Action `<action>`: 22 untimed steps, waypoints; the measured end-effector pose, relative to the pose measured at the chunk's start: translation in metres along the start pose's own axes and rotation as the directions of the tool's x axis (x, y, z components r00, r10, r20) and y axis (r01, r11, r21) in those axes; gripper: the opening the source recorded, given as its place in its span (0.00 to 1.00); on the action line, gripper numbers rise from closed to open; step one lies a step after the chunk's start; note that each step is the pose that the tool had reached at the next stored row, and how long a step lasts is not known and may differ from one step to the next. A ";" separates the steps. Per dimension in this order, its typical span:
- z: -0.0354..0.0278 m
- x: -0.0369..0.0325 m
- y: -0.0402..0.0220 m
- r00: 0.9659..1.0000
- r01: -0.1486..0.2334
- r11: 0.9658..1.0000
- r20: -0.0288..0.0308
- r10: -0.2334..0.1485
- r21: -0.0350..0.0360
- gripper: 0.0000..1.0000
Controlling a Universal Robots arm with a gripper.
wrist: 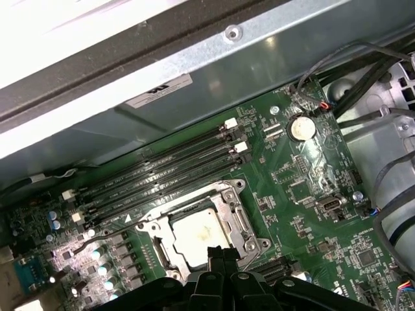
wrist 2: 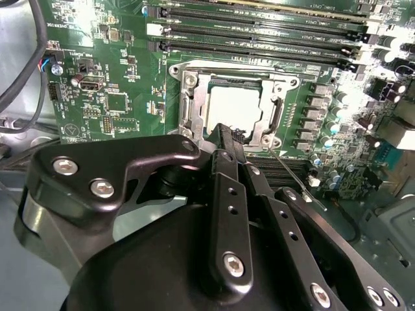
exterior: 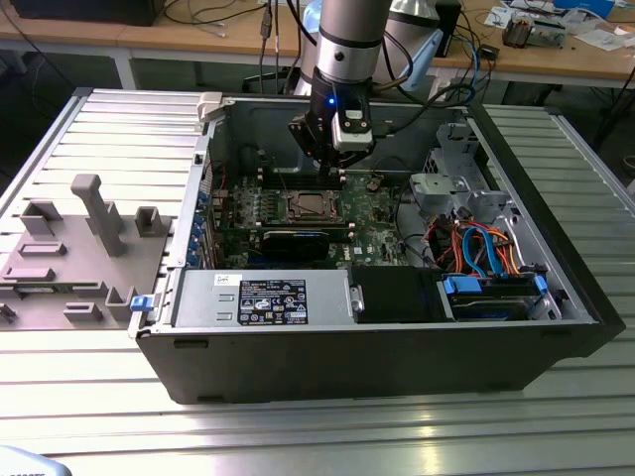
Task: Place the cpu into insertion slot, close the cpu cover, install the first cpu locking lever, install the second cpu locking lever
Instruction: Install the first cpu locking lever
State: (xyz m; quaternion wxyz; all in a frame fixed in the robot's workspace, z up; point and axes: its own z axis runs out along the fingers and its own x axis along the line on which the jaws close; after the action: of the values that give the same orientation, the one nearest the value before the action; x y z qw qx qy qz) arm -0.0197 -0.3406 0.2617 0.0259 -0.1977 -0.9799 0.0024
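Open PC case (exterior: 298, 372), PSU (exterior: 263, 297), blue/orange cables (exterior: 481, 248), grey jig (exterior: 89, 213).

We see a ribbed grey metal table (exterior: 556, 149) carrying an open black computer case (exterior: 327, 362) near its middle and, just beside the case toward the exterior view's left, a grey fixture tray (exterior: 60, 268) with upright blocks.

The gripper (exterior: 340, 171) hung inside the computer case (exterior: 556, 327), just above the insertion slot (exterior: 310, 207). The cpu (wrist 2: 235, 107) lay in that slot, inside the cpu cover (wrist 2: 281, 111). Memory slots (wrist: 162, 173) ran just beyond the socket.
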 end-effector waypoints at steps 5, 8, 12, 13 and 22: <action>0.0000 0.0000 0.0000 1.000 0.012 1.000 0.000 -0.012 0.001 0.11; 0.0000 0.0000 0.0000 0.999 0.035 0.999 0.000 -0.035 0.002 0.11; 0.0000 0.0000 0.0000 0.998 0.062 0.998 0.001 -0.062 0.003 0.11; 0.0000 0.0000 0.0000 0.998 0.070 0.998 0.001 -0.070 0.003 0.11; 0.0000 0.0000 0.0000 0.990 0.139 0.990 0.002 -0.139 0.007 0.11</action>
State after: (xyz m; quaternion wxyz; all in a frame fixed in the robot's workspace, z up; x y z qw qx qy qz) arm -0.0197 -0.3406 0.2617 0.0257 -0.1290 -0.9913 0.0041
